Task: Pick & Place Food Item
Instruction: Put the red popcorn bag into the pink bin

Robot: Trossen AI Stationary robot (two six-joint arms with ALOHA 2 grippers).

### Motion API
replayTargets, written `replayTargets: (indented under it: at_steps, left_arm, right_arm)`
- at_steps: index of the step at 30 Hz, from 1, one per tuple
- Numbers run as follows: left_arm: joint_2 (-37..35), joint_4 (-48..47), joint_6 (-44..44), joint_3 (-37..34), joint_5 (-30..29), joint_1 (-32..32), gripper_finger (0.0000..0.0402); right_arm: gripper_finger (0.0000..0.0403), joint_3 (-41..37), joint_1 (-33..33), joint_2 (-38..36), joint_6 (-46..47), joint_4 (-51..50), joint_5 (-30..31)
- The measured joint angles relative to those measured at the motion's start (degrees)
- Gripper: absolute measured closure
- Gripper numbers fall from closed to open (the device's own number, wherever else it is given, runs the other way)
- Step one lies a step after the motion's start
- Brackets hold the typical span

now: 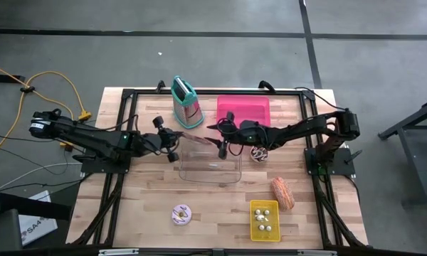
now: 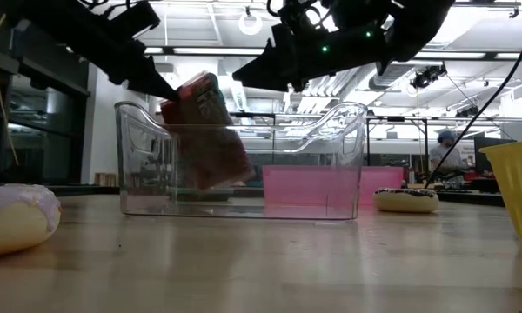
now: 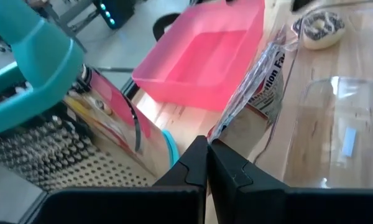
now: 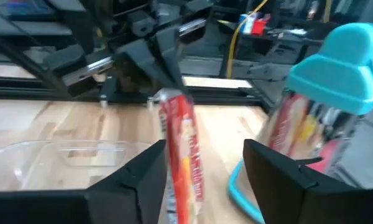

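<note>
red snack packet (image 4: 181, 155) is pinched at its corner by the closed left tool (image 3: 207, 158), hanging over the clear bin (image 1: 211, 168); the right tool (image 4: 202, 171) stands parted just beside it, gripping nothing. for a clean drop, the packet is best lowered inside the bin wall before release.

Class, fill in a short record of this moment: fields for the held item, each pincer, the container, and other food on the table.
held item: red snack packet, hanging over the clear bin
left pincer: shut on the packet's edge
right pincer: open, beside the packet
other food: two donuts, bread roll
</note>
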Motion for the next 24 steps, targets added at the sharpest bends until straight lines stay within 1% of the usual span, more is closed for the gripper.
replayTargets:
  at_steps: [4,12,17,24]
  left_arm:
    - [0.00,2.69,1.23,0.00,-0.70,0.00,0.0401]
    - [0.00,7.46,3.12,0.00,-0.72,0.02,0.0401]
    - [0.00,11.05,6.04,0.00,-0.69,0.48,0.0401]
    - [0.00,12.40,6.70,0.00,-0.70,2.04,0.0401]
  right_arm:
    - [0.0192,0.00,0.01,0.00,1.20,-0.82,-2.72]
    - [0.0191,0.00,0.04,-0.02,1.11,-0.92,-2.79]
    - [0.0192,0.00,0.04,-0.02,1.07,-0.92,-2.79]
    - [0.0192,-0.02,0.04,0.51,1.04,0.51,-2.79]
